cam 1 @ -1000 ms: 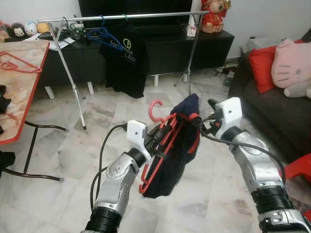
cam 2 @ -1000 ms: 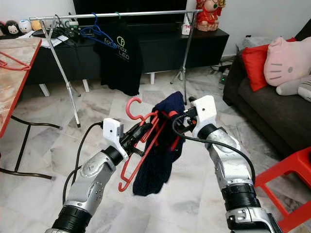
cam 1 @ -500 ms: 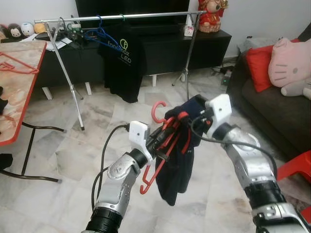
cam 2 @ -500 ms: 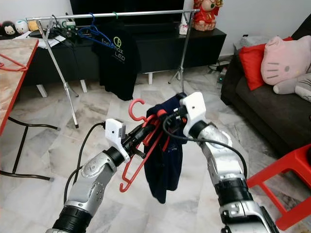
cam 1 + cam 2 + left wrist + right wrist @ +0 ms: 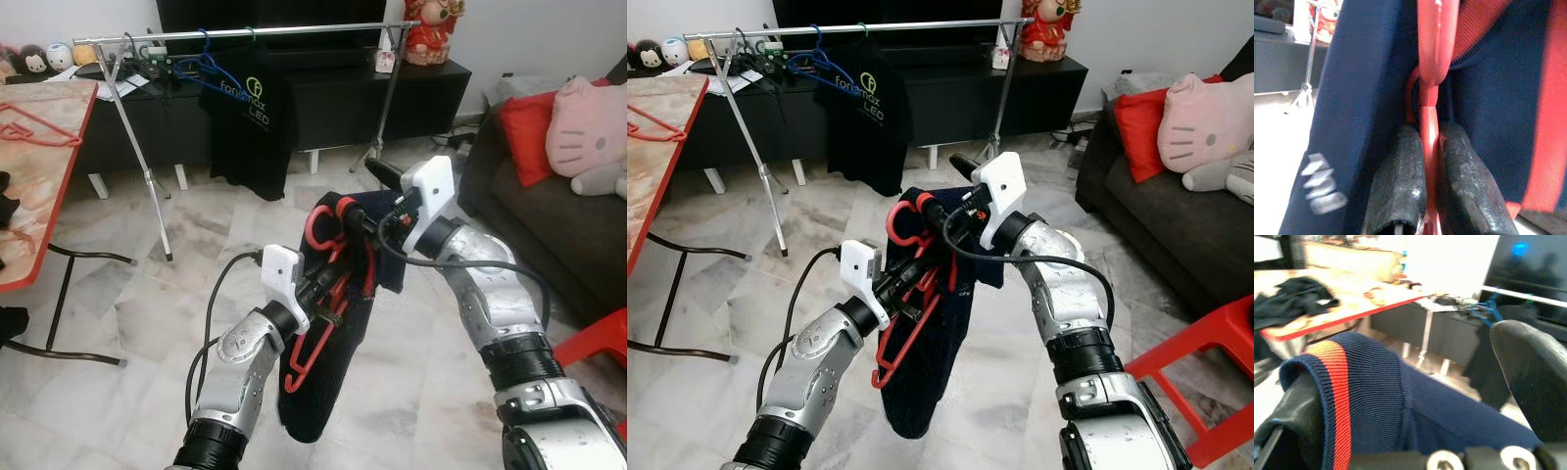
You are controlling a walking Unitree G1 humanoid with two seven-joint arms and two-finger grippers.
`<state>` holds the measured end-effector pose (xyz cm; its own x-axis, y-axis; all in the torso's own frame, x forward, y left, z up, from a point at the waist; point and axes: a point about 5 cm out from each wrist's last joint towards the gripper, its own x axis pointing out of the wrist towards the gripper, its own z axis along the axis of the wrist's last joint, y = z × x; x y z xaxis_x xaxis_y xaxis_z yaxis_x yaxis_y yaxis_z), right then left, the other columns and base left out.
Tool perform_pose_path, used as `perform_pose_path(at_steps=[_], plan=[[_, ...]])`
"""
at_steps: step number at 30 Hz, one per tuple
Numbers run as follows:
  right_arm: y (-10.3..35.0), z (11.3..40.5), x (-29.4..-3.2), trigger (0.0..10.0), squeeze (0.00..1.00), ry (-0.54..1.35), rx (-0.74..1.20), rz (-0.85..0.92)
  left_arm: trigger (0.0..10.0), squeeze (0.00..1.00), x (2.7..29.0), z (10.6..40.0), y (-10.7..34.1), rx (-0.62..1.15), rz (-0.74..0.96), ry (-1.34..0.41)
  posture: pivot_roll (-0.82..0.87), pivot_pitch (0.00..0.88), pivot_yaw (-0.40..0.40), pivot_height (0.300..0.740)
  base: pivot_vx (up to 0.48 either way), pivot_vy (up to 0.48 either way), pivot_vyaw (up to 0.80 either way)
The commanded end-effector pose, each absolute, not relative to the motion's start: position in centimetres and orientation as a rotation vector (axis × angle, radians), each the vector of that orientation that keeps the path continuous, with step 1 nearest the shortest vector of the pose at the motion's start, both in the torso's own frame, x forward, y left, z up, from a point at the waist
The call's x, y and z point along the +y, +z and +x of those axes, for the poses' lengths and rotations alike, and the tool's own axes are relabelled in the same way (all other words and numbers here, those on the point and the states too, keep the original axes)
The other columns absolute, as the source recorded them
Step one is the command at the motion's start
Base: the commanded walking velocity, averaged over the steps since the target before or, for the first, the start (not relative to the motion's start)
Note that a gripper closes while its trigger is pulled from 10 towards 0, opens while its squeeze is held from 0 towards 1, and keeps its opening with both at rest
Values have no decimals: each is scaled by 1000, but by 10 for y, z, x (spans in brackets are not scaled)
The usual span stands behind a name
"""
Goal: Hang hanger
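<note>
A red plastic hanger (image 5: pixel 312 345) is clamped between the fingers of my left gripper (image 5: pixel 320 294), which is shut on its bar (image 5: pixel 1429 112). Its hook (image 5: pixel 317 224) points up. A navy garment (image 5: pixel 318 401) with red trim drapes over the hanger and hangs down beyond my left gripper. My right gripper (image 5: pixel 361 194) is at the garment's top, open, one finger inside the collar. The red-edged collar (image 5: pixel 1337 377) lies over one finger (image 5: pixel 1293 411); the other finger (image 5: pixel 1528 367) stands apart. A silver clothes rail (image 5: pixel 245 32) stands across the room.
A black T-shirt (image 5: pixel 250 117) and a blue hanger (image 5: pixel 201 67) hang on the rail, before a dark TV cabinet (image 5: pixel 421 93). A red-edged table (image 5: pixel 39 166) stands at left. A dark sofa (image 5: pixel 549 215) with cushions and a red stool (image 5: pixel 602 343) stand at right.
My right gripper has risen and swung left with the collar, bringing it beside the hanger's hook. The garment now hangs lower and covers more of the hanger. My left gripper keeps its hold.
</note>
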<state>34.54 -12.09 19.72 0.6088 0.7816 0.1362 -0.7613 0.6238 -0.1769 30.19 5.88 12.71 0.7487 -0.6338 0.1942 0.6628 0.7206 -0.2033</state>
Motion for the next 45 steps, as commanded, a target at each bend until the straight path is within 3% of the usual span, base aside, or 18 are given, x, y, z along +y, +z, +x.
perform_pose_path(at_steps=[1, 7, 14, 17, 19, 23, 33, 39, 41, 42, 45], plan=[[193, 341, -115, 10000, 0, 950, -181, -130, 10000, 0, 51, 301, 137, -159, -268, -757, -58, 0, -76, 740, 0, 0, 0], [157, 344, -146, 10000, 0, 755, -1, -229, 10000, 0, 52, 300, 137, -160, -270, -752, -58, 0, -77, 740, 0, 0, 0], [155, 347, -170, 10000, 0, 584, 30, -223, 10000, 0, 52, 300, 136, -157, -271, -753, -68, 0, -69, 740, 0, 0, 0], [157, 347, -166, 10000, 0, 618, 15, -203, 10000, 0, 51, 300, 136, -158, -272, -754, -68, 0, -69, 740, 0, 0, 0], [162, 335, -145, 10000, 0, 797, -34, -197, 10000, 0, 51, 300, 137, -160, -273, -756, -63, 0, -70, 740, 0, 0, 0], [165, 325, -134, 10000, 0, 907, -47, -178, 10000, 0, 52, 300, 136, -159, -271, -753, -63, 0, -70, 740, 0, 0, 0], [163, 308, -129, 10000, 0, 1042, -25, -147, 10000, 0, 53, 300, 136, -157, -270, -756, -64, 0, -67, 740, 0, 0, 0], [150, 306, -136, 10000, 0, 1019, 51, -191, 10000, 0, 51, 299, 137, -157, -272, -767, -65, 0, -66, 740, 0, 0, 0], [149, 307, -138, 10000, 937, 1005, 60, -197, 10000, 0, 51, 299, 136, -156, -272, -768, -68, 0, -67, 740, 0, 0, 0], [149, 307, -140, 10000, 1000, 1003, 72, -203, 10000, 0, 52, 299, 136, -155, -271, -767, -68, 0, -67, 740, 0, 0, 0], [149, 306, -142, 10000, 1000, 1004, 83, -228, 10000, 0, 53, 299, 136, -156, -271, -764, -71, 0, -69, 740, 0, 0, 0]])
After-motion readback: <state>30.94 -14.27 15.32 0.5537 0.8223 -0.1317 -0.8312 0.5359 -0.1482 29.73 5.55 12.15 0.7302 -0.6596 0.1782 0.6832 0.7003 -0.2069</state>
